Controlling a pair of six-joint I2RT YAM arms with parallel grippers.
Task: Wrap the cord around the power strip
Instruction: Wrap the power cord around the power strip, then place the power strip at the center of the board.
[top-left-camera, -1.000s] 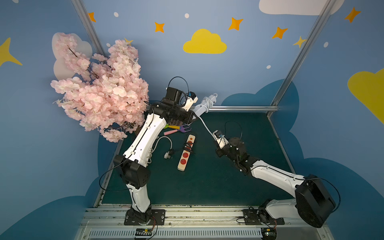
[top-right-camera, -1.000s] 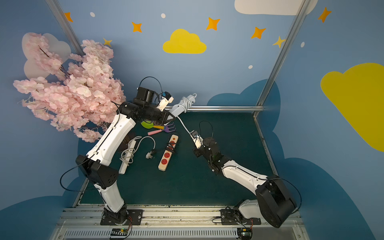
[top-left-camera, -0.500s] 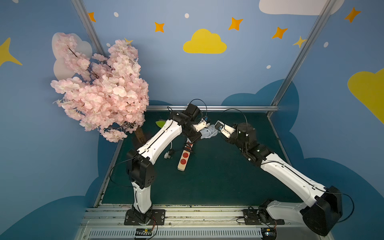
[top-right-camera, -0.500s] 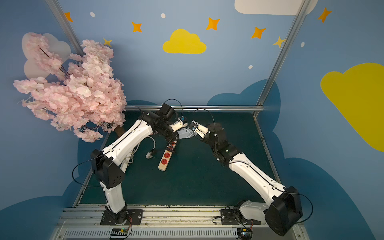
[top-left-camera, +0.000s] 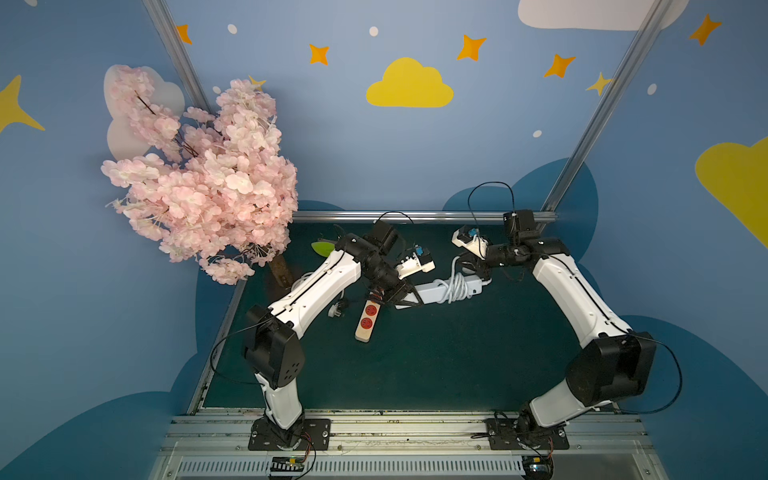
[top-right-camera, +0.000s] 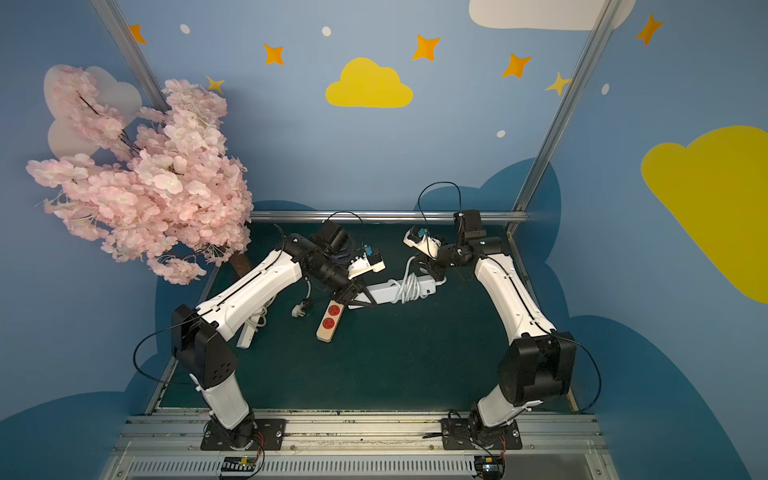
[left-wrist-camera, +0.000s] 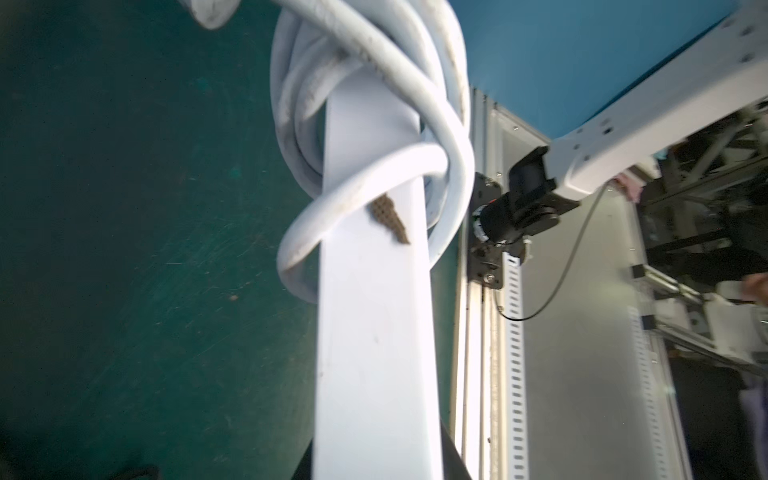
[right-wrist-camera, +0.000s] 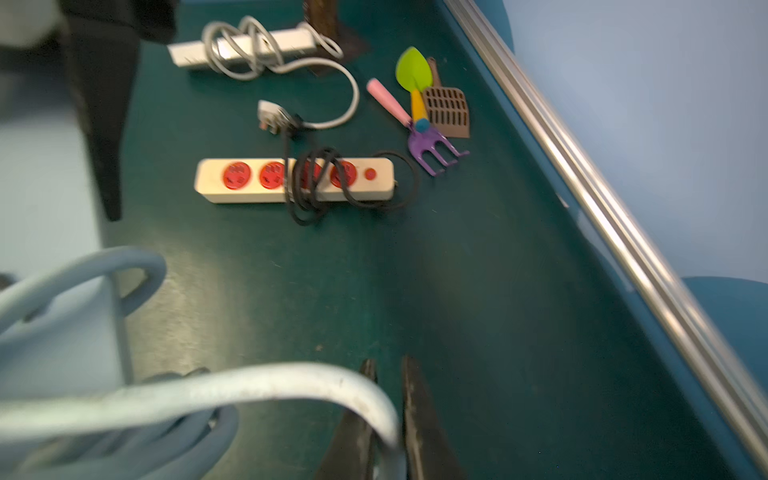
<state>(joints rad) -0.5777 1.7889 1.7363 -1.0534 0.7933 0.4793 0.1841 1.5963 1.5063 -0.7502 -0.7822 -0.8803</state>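
A white power strip (top-left-camera: 430, 292) (top-right-camera: 380, 293) (left-wrist-camera: 374, 332) hangs level above the green mat, with its white cord (top-left-camera: 456, 286) (top-right-camera: 408, 286) (left-wrist-camera: 432, 104) coiled in several loops round its middle. My left gripper (top-left-camera: 409, 297) (top-right-camera: 359, 298) (left-wrist-camera: 378, 461) is shut on the strip's left end. At the strip's right end, my right gripper (top-left-camera: 478, 272) (top-right-camera: 432, 271) (right-wrist-camera: 388, 374) is shut on the free run of cord (right-wrist-camera: 249, 386), which bends in between its two dark fingers (right-wrist-camera: 415, 415).
A beige strip with red sockets (top-left-camera: 368, 318) (right-wrist-camera: 291, 180), wound with a black cord, lies just below the left gripper. Another white strip (top-right-camera: 249, 332) (right-wrist-camera: 245, 48) and a white plug (top-left-camera: 336, 309) lie left. Toy tools (right-wrist-camera: 432, 112) sit by the back rail (top-left-camera: 415, 216). A blossom tree (top-left-camera: 199, 178) overhangs the back-left corner.
The left arm has brought the strip down from high at the back to level over the mat. The right gripper has swung up and out to the strip's right end with the cord.
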